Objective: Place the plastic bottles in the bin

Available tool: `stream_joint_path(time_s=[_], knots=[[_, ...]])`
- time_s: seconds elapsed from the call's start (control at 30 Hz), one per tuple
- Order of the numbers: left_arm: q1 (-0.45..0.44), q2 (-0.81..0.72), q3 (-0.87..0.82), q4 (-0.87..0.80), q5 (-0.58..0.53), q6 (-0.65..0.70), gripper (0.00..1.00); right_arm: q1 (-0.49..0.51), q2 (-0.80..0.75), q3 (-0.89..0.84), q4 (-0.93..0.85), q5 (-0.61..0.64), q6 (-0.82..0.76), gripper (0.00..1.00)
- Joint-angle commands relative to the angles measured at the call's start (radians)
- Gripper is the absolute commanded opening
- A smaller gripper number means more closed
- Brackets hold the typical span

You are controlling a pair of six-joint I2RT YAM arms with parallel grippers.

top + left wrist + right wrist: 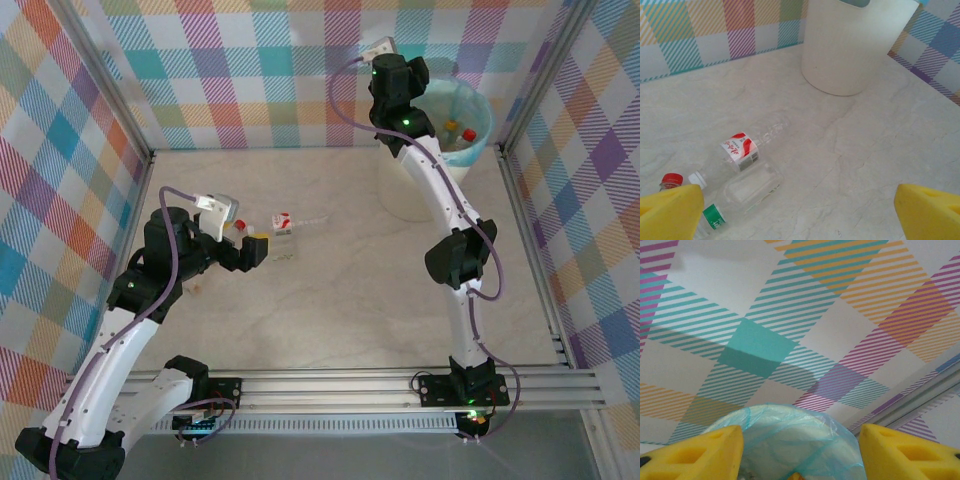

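Observation:
A clear plastic bottle with a red-and-white label (740,149) lies on the table, also seen from above (283,222). Beside it lie a clear bottle with a green label (714,215) and a red-capped bottle (671,180). My left gripper (800,222) hovers open just short of them, its yellow pads (670,212) wide apart and empty. The bin (482,112), white with a blue bag, stands at the far right with bottles inside (466,134). My right gripper (800,460) is open and empty over the bag-lined rim (790,432).
The bin's white wall (855,45) rises beyond the bottles. Checked walls and metal frame posts (110,95) close in the table (340,300). An orange bit (796,476) shows low between the right pads.

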Motion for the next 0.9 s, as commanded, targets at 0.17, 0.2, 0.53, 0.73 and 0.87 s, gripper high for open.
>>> stream_joint_path(time_s=[0.17, 0.2, 0.53, 0.73, 0.87], knots=[[-0.007, -0.022, -0.013, 0.021, -0.013, 0.015, 0.98, 0.009, -0.003, 0.02, 0.003, 0.025, 0.02, 0.64], [-0.007, -0.022, -0.013, 0.02, -0.015, 0.013, 0.98, 0.009, -0.004, 0.023, -0.004, 0.026, 0.028, 0.64], [-0.007, 0.034, 0.027, -0.011, -0.044, -0.019, 0.98, 0.068, -0.055, 0.042, -0.096, -0.042, 0.087, 0.67], [-0.007, 0.108, 0.112, -0.12, -0.114, -0.09, 0.98, 0.121, -0.126, 0.051, -0.208, -0.126, 0.164, 0.67], [-0.007, 0.155, 0.161, -0.221, -0.18, -0.146, 0.97, 0.148, -0.205, 0.025, -0.326, -0.262, 0.27, 0.67]])
